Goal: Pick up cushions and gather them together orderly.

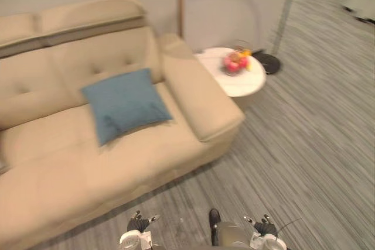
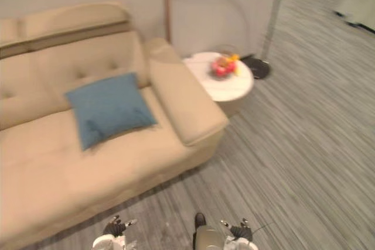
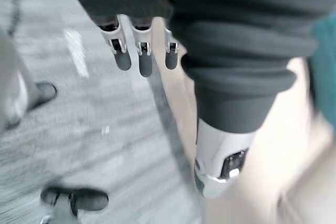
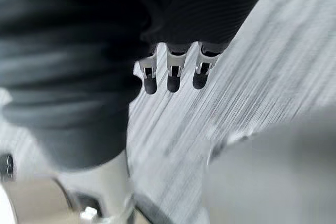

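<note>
Left wrist view: cushion (image 3: 327, 69) mostly cropped

Left end of sofa (image 1: 53, 162) off-frame.

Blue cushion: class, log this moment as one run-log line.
blue cushion on sofa, untouched | left hand open, empty | right hand open, empty | pickup not begun

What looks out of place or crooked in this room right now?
The blue cushion lies rotated on the beige sofa, its edges angled to the backrest. Nothing looks spilled or damaged; the fruit bowl sits on the round table.
</note>
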`<state>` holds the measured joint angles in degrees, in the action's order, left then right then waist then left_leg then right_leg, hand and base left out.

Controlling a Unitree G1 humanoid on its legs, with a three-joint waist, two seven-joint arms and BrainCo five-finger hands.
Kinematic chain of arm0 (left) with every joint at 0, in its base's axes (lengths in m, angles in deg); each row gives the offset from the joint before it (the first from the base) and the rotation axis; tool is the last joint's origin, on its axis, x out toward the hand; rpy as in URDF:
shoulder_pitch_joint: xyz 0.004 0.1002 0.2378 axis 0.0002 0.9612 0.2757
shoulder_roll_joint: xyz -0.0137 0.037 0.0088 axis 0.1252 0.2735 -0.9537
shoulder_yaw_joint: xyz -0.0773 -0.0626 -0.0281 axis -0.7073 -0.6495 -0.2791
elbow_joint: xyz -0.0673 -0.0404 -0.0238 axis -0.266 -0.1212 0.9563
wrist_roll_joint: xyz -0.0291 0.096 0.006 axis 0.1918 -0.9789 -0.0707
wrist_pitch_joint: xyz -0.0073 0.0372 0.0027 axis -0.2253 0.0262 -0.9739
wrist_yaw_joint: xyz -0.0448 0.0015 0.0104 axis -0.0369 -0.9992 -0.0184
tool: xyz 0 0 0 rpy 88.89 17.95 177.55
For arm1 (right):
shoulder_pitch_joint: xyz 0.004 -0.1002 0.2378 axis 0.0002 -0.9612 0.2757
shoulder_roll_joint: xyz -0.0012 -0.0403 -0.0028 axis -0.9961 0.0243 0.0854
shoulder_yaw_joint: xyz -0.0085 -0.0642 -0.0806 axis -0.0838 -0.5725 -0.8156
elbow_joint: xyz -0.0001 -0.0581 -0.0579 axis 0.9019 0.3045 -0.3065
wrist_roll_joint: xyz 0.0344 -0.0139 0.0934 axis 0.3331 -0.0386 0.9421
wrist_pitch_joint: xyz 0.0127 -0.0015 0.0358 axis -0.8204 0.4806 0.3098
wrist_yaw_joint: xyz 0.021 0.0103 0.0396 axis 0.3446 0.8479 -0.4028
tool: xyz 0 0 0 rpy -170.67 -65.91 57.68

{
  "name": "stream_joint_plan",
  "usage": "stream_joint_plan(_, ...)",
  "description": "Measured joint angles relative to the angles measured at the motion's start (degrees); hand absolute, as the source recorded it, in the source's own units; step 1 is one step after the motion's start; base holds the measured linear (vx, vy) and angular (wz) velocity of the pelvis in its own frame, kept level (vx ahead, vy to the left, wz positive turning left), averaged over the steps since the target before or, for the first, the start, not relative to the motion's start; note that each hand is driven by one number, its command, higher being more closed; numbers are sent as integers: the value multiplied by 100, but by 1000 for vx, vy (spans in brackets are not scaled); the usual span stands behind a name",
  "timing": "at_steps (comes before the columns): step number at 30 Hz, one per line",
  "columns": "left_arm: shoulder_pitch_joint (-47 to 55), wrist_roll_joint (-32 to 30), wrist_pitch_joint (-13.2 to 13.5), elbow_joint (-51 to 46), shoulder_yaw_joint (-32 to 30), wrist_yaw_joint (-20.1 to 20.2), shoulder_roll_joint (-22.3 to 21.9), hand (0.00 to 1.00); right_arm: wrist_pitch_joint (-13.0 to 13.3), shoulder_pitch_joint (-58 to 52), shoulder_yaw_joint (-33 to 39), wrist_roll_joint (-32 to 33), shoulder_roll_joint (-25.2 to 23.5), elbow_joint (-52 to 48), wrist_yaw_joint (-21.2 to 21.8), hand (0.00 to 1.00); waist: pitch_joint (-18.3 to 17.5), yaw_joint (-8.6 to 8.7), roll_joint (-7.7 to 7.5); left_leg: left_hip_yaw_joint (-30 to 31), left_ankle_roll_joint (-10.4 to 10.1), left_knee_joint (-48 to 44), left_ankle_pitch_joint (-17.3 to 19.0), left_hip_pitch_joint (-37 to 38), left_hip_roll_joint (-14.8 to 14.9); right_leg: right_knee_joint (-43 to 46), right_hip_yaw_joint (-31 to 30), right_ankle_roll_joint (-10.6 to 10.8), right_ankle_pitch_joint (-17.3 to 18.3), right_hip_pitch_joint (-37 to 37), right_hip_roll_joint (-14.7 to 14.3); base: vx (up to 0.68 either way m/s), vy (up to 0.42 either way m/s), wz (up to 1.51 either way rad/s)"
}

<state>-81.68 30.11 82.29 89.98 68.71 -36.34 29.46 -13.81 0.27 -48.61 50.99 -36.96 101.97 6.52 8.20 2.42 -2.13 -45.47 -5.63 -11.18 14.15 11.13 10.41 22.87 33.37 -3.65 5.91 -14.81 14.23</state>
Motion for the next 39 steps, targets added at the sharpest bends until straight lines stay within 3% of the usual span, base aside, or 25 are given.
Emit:
stream_joint_plan(1,-58,-2,-1,9,37,10,18,0,4,31,1,-7,31,118,3,0,7,3,18,-231,-10,-1,-6,83,81,104,666,-91,88,96,117,197,-126,-127)
stream_joint_plan(2,-83,-2,-2,55,28,19,50,0,-1,92,11,-6,44,181,1,0,16,-5,46,-357,-81,23,-50,128,119,115,760,-112,110,72,55,194,-138,-118)
stream_joint_plan(3,-166,-2,-9,97,32,30,57,0,5,119,68,-5,70,186,2,0,27,37,63,-450,-195,92,-124,225,148,126,662,-159,177,51,-85,203,-143,-85)
stream_joint_plan(5,-276,-35,-10,190,173,75,-14,0,1,213,166,-6,261,287,14,0,85,80,253,-507,-404,160,-345,413,172,250,375,-188,375,-42,-267,234,-171,-81)
stream_joint_plan(7,-277,-109,-10,242,199,103,-25,0,-4,270,166,-5,399,427,21,0,78,128,305,-455,-491,-632,-440,310,436,284,98,-183,502,-75,-409,263,-213,-81)
stream_joint_plan(8,-269,-110,-26,309,123,104,-34,0,-10,268,165,-6,419,478,24,0,125,102,366,-243,-212,-1796,-620,105,904,114,-118,-217,522,137,-629,271,-193,-105)
stream_joint_plan(9,-138,-106,-33,309,-82,104,-89,0,-15,240,162,-7,407,475,11,0,188,73,408,144,340,-3027,-804,-136,1394,-141,-388,-247,530,489,-863,246,-162,-115)
stream_joint_plan(10,-58,-95,-35,293,-164,102,-125,0,-25,234,152,-5,410,473,11,0,234,44,373,402,386,-3511,-625,-297,1505,-231,-558,-278,557,631,-973,198,-90,-130)
stream_joint_plan(12,-32,-46,10,98,-310,101,-142,0,-53,237,-36,-4,379,483,11,0,255,-95,401,1581,117,-4297,-54,-1224,1283,-528,-1180,-364,608,1028,-1254,184,-20,-151)
stream_joint_plan(13,-36,10,11,24,-306,101,-145,0,-61,240,-44,-5,362,499,24,0,257,-162,400,1874,141,-4184,37,-1470,1134,-609,-1416,-333,616,1120,-1337,225,45,-172)
stream_joint_plan(14,-23,87,19,-75,-310,101,-167,0,-65,235,-17,-14,321,504,24,0,262,-268,388,2280,131,-3725,92,-1766,871,-688,-1790,-302,604,1220,-1419,147,61,-144)
stream_joint_plan(15,-8,138,29,-110,-316,98,-171,0,-67,236,-12,-10,321,499,20,0,263,-293,385,2453,128,-3457,115,-1872,773,-713,-1926,-275,604,1273,-1446,279,160,-191)
stream_joint_plan(16,10,216,77,-206,-332,93,-180,0,-64,245,-14,-10,302,442,7,0,259,-320,371,3088,72,-2486,125,-2114,406,-719,-2415,-211,639,1310,-1525,162,121,-157)
stream_joint_plan(19,-1,364,129,-232,-533,61,-255,0,-67,241,-40,-10,285,449,-37,0,265,-349,360,4339,-128,-1063,-31,-2361,-139,-714,-3368,-71,686,1273,-1614,251,243,-183)
stream_joint_plan(21,15,373,128,-188,-530,57,-284,0,-66,208,-67,-9,316,453,-62,0,229,-390,436,4600,-99,-624,-323,-2247,-182,-659,-3848,57,740,1272,-1747,350,356,-187)
stream_joint_plan(22,10,388,122,-174,-559,60,-217,0,-62,185,-151,-10,289,449,-75,0,172,-436,392,4482,-70,-764,-574,-2088,-196,-579,-4272,232,838,1299,-1783,362,379,-163)
stream_joint_plan(24,-10,381,105,-163,-543,61,-147,0,-59,61,-243,-6,169,431,-75,0,29,-384,161,3984,-13,-886,-344,-2060,-208,-496,-4530,387,885,1184,-1632,318,312,-116)
stream_joint_plan(26,-83,355,92,-123,-535,64,-82,0,-54,87,-236,4,61,426,-56,0,-22,-478,-43,3254,68,-880,-179,-1772,-187,-141,-4339,552,913,970,-1422,327,266,-154)
stream_joint_plan(28,-112,352,59,-15,-414,58,-53,0,-49,146,-231,11,50,424,-52,0,-11,-466,-40,2683,90,-667,-176,-1404,-203,168,-3577,812,856,702,-1144,221,166,-150)
stream_joint_plan(30,-254,354,-5,199,-9,52,105,0,-33,353,-241,11,34,489,-41,0,28,-449,46,2215,92,-480,-176,-1064,-191,24,-1807,628,672,568,-708,188,91,-128)
stream_joint_plan(32,-321,352,-17,310,120,45,213,0,-3,487,-238,10,21,603,-44,0,49,-439,94,1960,90,-325,-176,-861,-186,-243,-1154,339,497,538,-707,266,-32,-123)
stream_joint_plan(34,-366,340,-26,414,209,48,235,0,22,553,-232,14,175,643,-53,0,140,-405,283,1730,85,-290,-180,-689,-117,-276,-1159,197,393,579,-813,228,-40,-112)
stream_joint_plan(35,-382,320,-37,485,298,48,148,0,25,574,-226,13,360,748,-62,0,123,-273,443,1600,23,-332,-216,-568,-118,-324,-1208,191,391,650,-829,169,0,-59)
stream_joint_plan(38,-412,156,-33,499,484,65,70,0,-2,421,-20,17,558,875,-68,0,96,-158,554,1626,-36,-892,-367,-518,-41,-489,-1313,216,410,950,-848,236,7,-45)
stream_joint_plan(39,-454,107,-39,482,469,66,52,0,-1,290,85,63,549,835,-84,0,108,-131,564,1648,-48,-1643,-391,-659,175,-647,-1307,237,426,1184,-938,231,-46,-47)
